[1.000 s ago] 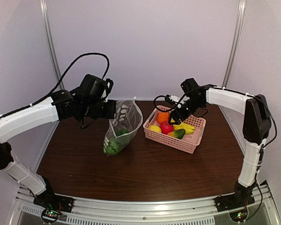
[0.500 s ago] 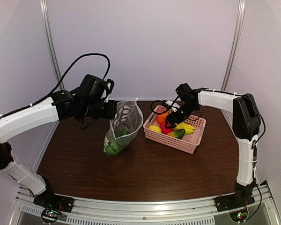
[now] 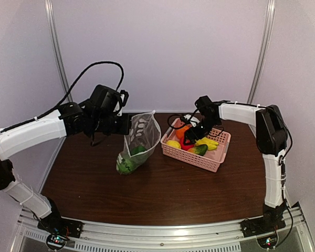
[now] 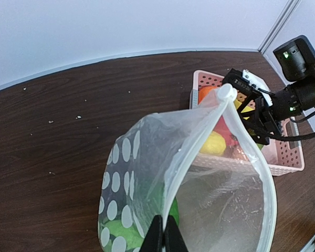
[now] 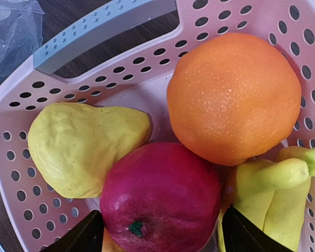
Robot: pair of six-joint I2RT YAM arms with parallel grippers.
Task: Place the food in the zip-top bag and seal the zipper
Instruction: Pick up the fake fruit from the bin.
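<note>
The left arm is reaching across above the surface, and the left tool is pinching fully closed. The right arm is angling downward, the right tool spreading its fingers wide.

Far overhead and close wrist cameras apparently share basket.

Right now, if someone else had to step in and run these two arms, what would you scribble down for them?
Left gripper: shut on the mouth edge of the zip-top bag, holding it up and open.
Right gripper: open, down in the pink basket, fingers either side of the red apple, not closed on it.
Done: green vegetables lie in the bag's bottom.
Left: apple, orange, pear, bananas and one green piece sit in the basket. After those, the zipper, open now, needs sealing.
</note>
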